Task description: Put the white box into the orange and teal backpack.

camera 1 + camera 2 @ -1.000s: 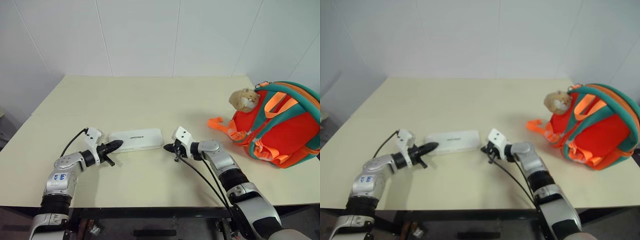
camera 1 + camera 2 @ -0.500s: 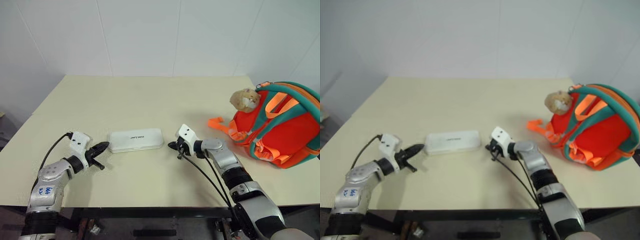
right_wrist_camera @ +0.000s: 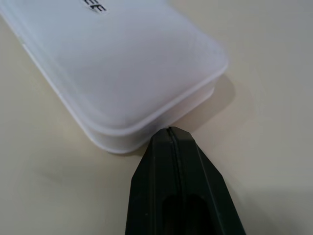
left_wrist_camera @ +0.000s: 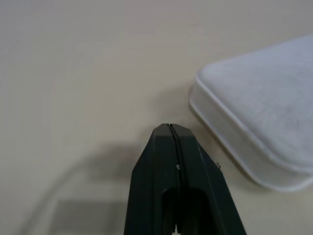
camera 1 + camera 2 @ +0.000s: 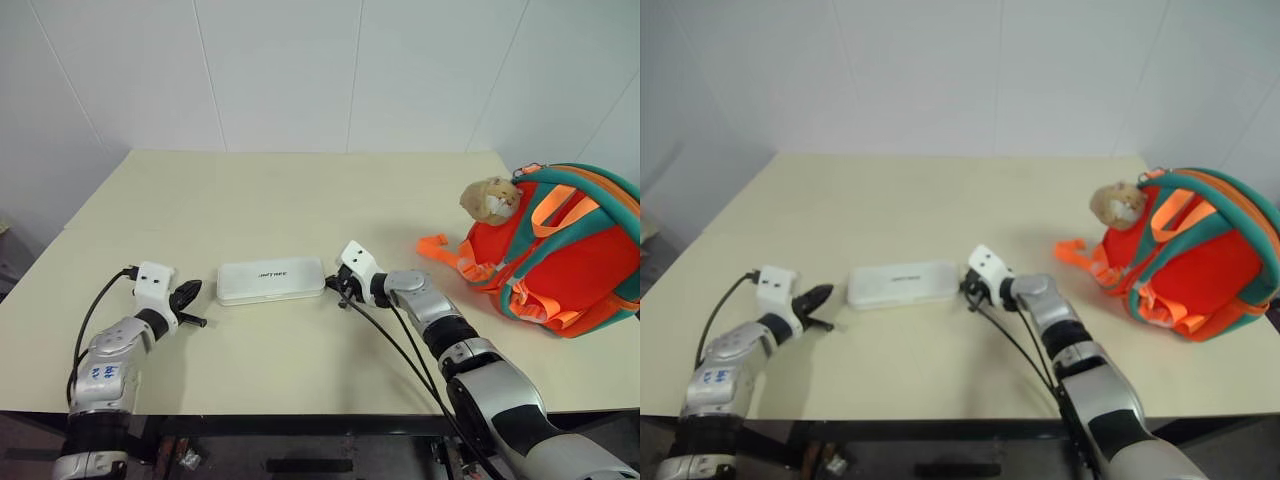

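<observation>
The white box [image 5: 272, 281] lies flat on the cream table, its dark lettering facing up. My left gripper [image 5: 190, 292] is shut and empty, a short gap away from the box's left end; the left wrist view shows its tip [image 4: 168, 128] clear of the box corner [image 4: 254, 112]. At the box's right end my right gripper [image 5: 330, 284] is also shut, and in the right wrist view its tip [image 3: 170, 130] rests against the box's end wall [image 3: 127, 63]. The orange and teal backpack [image 5: 560, 270] stands at the table's right edge, well away from both grippers.
A tan plush toy [image 5: 488, 198] hangs at the backpack's upper left. An orange strap [image 5: 432, 243] trails from the backpack onto the table [image 5: 300, 190] toward the box. White walls stand behind the table. Black cables run from both wrists.
My left gripper has drawn back to the left, off the box's left end, and turned to point more forward. My right gripper has closed in on the box's right end. The box lies where it was.
</observation>
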